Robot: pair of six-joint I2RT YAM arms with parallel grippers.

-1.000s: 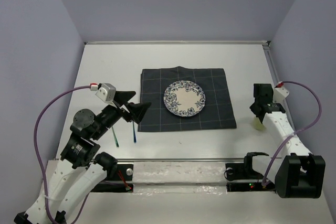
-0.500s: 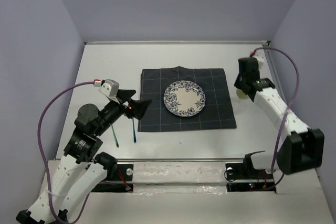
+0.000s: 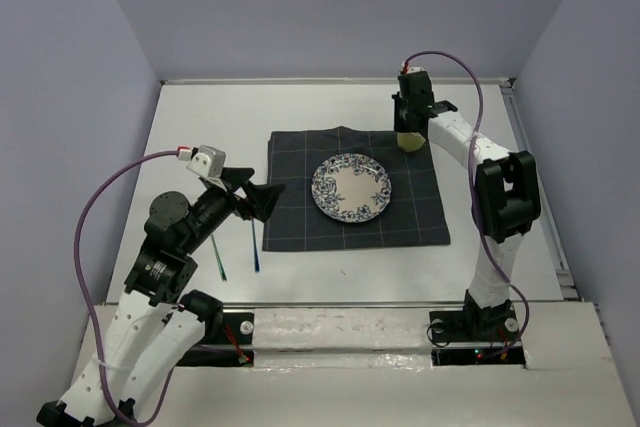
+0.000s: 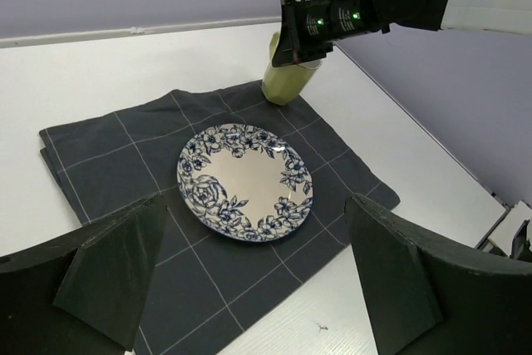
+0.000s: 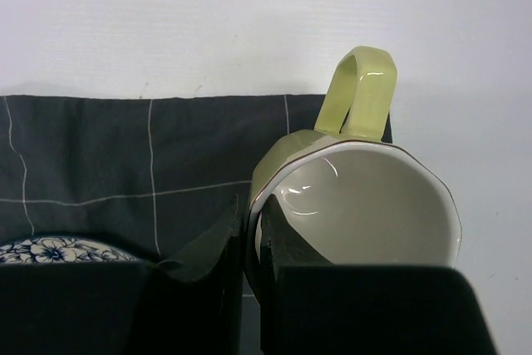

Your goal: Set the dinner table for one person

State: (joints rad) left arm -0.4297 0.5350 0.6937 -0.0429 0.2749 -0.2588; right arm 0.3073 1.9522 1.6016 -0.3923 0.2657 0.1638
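Top external view: the right gripper (image 3: 408, 127) pinches a green mug (image 3: 408, 141) at the far right corner of the mat (image 3: 300, 217).
Its jaws clamp the mug's wall, one finger inside and one outside. The left gripper (image 3: 262, 202) hangs over the mat's left edge with jaws spread wide, holding nothing. The white table (image 3: 200, 127) lies ahead of both arm bases and bears the mat, which has a plate (image 3: 351, 188) at its middle.

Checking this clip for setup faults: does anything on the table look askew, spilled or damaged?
Nothing spilled or broken. The green mug is tilted in the right gripper, pinched by its rim over the far right corner of the placemat. Its far edge shows a small pucker; the plate lies flat.
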